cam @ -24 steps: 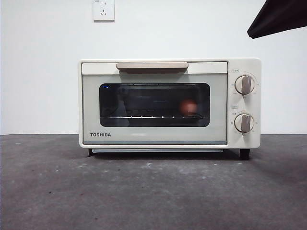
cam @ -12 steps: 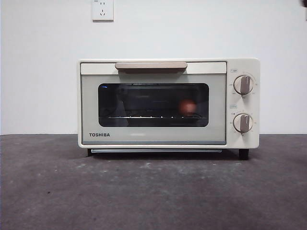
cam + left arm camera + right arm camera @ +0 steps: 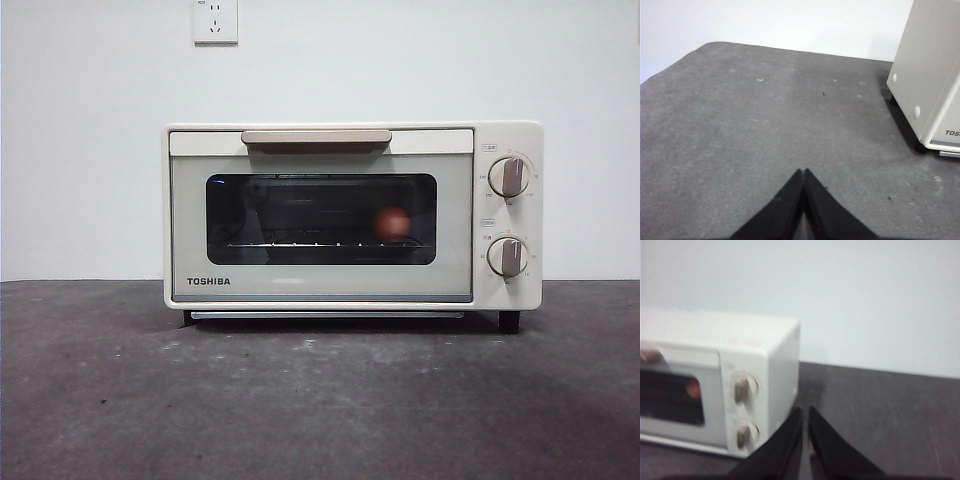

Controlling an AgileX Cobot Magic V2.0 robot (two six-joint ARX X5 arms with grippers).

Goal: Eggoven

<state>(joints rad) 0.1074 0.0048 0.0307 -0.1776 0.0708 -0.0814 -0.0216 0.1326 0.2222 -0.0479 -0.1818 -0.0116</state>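
You see the oven [image 3: 352,215] standing on the dark tabletop [image 3: 320,400] with its door shut. The egg [image 3: 393,222] lies inside on the rack, behind the glass, toward the right side near the two knobs [image 3: 509,177]. Your left pincer [image 3: 803,172] is closed and empty, above bare tabletop left of the oven. Your right pincer [image 3: 804,411] is nearly closed, empty, off the oven's right side.

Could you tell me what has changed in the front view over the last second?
A dark arm tip at the top right corner withdrew out of view. The toaster oven stayed shut, with the egg on its rack; both knobs are unchanged.
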